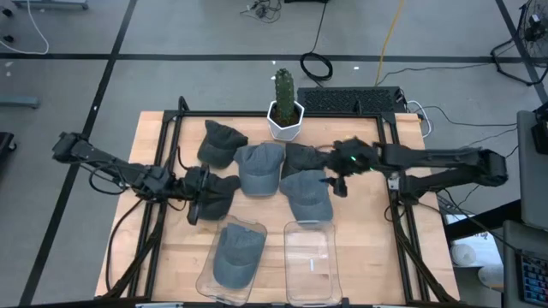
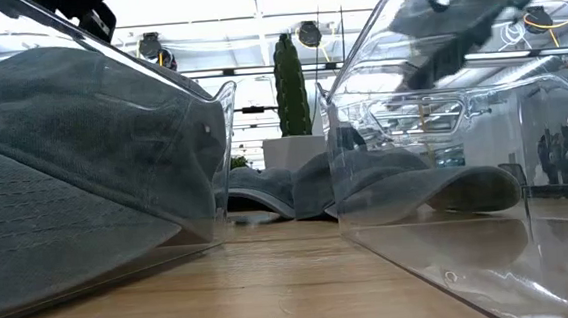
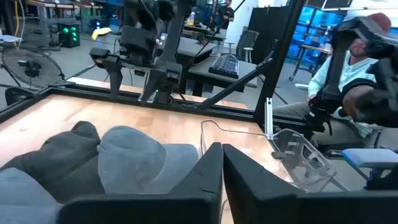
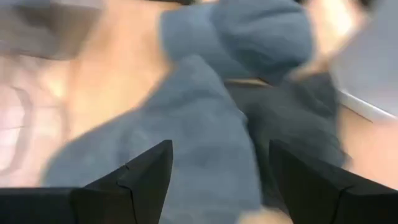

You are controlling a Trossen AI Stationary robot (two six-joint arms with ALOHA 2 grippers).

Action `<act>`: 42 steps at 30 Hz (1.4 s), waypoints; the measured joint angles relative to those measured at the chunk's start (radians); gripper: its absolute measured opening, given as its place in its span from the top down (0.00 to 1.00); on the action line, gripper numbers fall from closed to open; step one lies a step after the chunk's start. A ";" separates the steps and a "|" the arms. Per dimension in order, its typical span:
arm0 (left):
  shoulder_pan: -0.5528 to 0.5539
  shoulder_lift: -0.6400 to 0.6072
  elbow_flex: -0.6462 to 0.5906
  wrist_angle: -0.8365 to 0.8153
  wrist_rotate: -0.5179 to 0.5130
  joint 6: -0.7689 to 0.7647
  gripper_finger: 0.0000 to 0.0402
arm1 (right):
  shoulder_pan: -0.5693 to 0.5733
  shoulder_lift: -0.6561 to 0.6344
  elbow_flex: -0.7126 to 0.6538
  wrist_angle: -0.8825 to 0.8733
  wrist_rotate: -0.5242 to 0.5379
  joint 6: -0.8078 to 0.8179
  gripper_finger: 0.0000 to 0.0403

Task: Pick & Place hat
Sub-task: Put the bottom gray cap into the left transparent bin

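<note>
Several grey hats lie brim-down across the middle of the table: a dark hat [image 1: 221,141] at far left, a blue-grey hat [image 1: 259,167], a dark hat [image 1: 304,156], a blue-grey hat [image 1: 308,197] and a dark hat [image 1: 224,193] on the left. Another hat [image 1: 235,258] lies inside the left clear bin [image 1: 208,275]. My left gripper [image 1: 205,190] [image 3: 222,167] is shut, level, above the left dark hat, with nothing between its fingers. My right gripper [image 1: 337,176] [image 4: 217,180] is open, slanting down above the blue-grey hat [image 4: 199,130], clear of it.
An empty clear bin [image 1: 310,272] stands beside the filled one at the near edge. A cactus in a white pot [image 1: 284,111] stands at the far edge. A black frame [image 1: 168,137] borders the table. A person [image 3: 348,68] sits beyond the table.
</note>
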 joint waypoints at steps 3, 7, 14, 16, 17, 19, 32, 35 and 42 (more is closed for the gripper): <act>0.004 0.000 0.000 0.000 0.000 0.009 0.90 | -0.072 0.147 0.126 -0.091 -0.117 -0.048 0.37; 0.004 0.000 0.000 -0.003 0.000 0.013 0.85 | -0.133 0.337 0.273 -0.195 -0.218 -0.119 0.37; 0.004 0.001 0.000 -0.004 -0.001 -0.062 0.81 | -0.156 0.503 0.420 -0.260 -0.349 -0.224 0.37; 0.004 0.001 0.000 -0.004 -0.001 -0.078 0.81 | -0.161 0.544 0.443 -0.263 -0.353 -0.225 0.37; 0.004 0.001 0.000 -0.004 -0.001 -0.078 0.81 | -0.162 0.567 0.448 -0.268 -0.354 -0.227 0.37; 0.004 0.001 0.000 -0.004 -0.001 -0.076 0.81 | -0.163 0.608 0.450 -0.276 -0.352 -0.231 0.37; 0.004 0.001 0.000 -0.004 -0.001 -0.076 0.81 | -0.162 0.632 0.469 -0.433 -0.431 -0.231 0.37; 0.003 0.001 0.000 -0.005 -0.001 -0.076 0.81 | -0.161 0.598 0.468 -0.479 -0.485 -0.211 0.37; 0.003 0.001 0.000 -0.004 -0.001 -0.076 0.81 | -0.155 0.512 0.468 -0.518 -0.593 -0.153 0.37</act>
